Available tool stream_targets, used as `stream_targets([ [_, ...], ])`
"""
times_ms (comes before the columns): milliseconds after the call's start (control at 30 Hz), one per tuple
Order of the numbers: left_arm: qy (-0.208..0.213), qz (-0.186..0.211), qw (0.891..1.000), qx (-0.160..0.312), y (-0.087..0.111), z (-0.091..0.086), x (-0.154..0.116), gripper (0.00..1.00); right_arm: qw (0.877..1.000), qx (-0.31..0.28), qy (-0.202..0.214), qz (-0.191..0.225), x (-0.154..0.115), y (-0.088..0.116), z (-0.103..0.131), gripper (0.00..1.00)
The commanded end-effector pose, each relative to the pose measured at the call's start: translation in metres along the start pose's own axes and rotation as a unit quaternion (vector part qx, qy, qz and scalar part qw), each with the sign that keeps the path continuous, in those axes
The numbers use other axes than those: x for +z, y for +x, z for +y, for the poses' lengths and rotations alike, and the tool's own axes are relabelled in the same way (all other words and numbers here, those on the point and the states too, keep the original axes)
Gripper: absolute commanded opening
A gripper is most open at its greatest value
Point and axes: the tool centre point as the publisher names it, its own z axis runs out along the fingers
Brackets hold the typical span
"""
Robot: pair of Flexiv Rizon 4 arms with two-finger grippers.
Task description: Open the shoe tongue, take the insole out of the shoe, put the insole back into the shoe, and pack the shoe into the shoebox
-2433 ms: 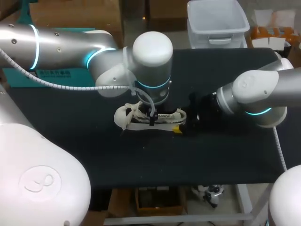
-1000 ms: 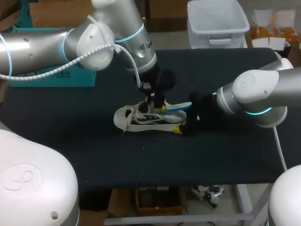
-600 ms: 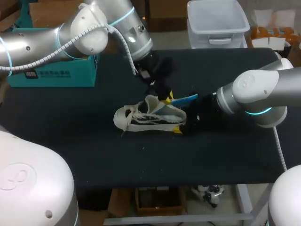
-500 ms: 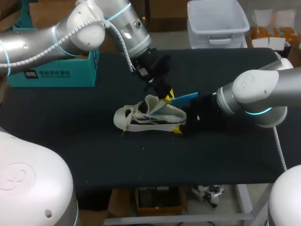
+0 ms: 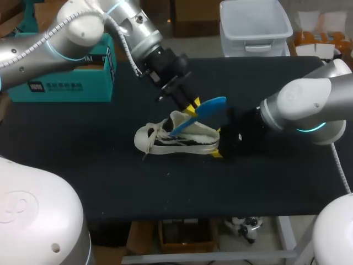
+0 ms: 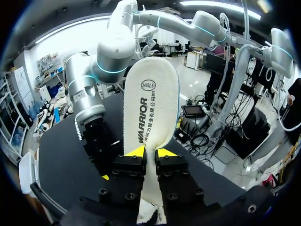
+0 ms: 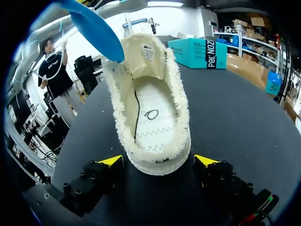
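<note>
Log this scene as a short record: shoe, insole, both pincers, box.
shoe: on its sole on the table, tongue standing up, inside bare
insole: out of the shoe, held at a slant above it
left pincer: shut on the middle of the insole
right pincer: at the shoe's heel, grip unclear
box: teal, far left

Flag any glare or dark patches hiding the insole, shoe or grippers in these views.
Head view: even light, and the blue insole stands out, but the black right gripper merges with the black table. Left wrist view: ceiling strip lights glare behind, yet the insole in the left gripper is evenly lit. Right wrist view: the shoe interior is bright and unshadowed.
</note>
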Motion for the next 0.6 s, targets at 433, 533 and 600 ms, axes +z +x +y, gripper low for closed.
stream_targets([
  [433, 0.067, -0.017, 0.997, 0.036, 0.035, -0.008, -0.048, 0.0, 0.981, -0.01, 0.191, -0.025, -0.078, -0.015, 0.045, 1.0],
  [533, 0.075, -0.023, 0.996, 0.042, 0.047, -0.008, -0.061, 0.0, 0.974, -0.011, 0.224, -0.03, -0.084, -0.017, 0.059, 1.0],
  [600, 0.078, -0.025, 0.996, 0.045, 0.05, -0.007, -0.065, 0.0, 0.971, -0.01, 0.238, -0.032, -0.085, -0.017, 0.063, 1.0],
])
